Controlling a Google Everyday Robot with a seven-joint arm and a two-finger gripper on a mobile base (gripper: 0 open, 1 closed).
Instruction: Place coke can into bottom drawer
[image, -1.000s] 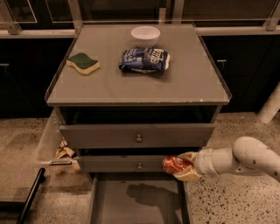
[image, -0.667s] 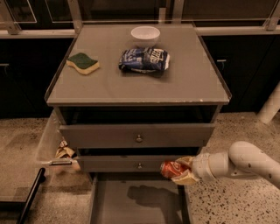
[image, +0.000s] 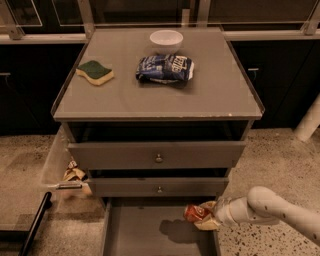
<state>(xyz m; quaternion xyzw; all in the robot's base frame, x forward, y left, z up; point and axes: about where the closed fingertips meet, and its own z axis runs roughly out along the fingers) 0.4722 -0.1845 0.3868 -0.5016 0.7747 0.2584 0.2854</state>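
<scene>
The coke can (image: 196, 213) is small and red-orange. It lies sideways in my gripper (image: 206, 218), held above the right side of the open bottom drawer (image: 134, 231). The drawer is a wide grey tray pulled out at the bottom of the cabinet, and the can's shadow falls on its floor. My white arm (image: 272, 207) reaches in from the lower right. The gripper is shut on the can.
The cabinet top (image: 120, 97) holds a green sponge (image: 95, 72), a blue-and-white snack bag (image: 165, 68) and a white bowl (image: 166, 39). Two upper drawers with round knobs (image: 159, 158) are above. A clear side bin with crumpled paper (image: 73, 174) hangs on the left.
My gripper has carried the can a little to the left and down, further over the open bottom drawer.
</scene>
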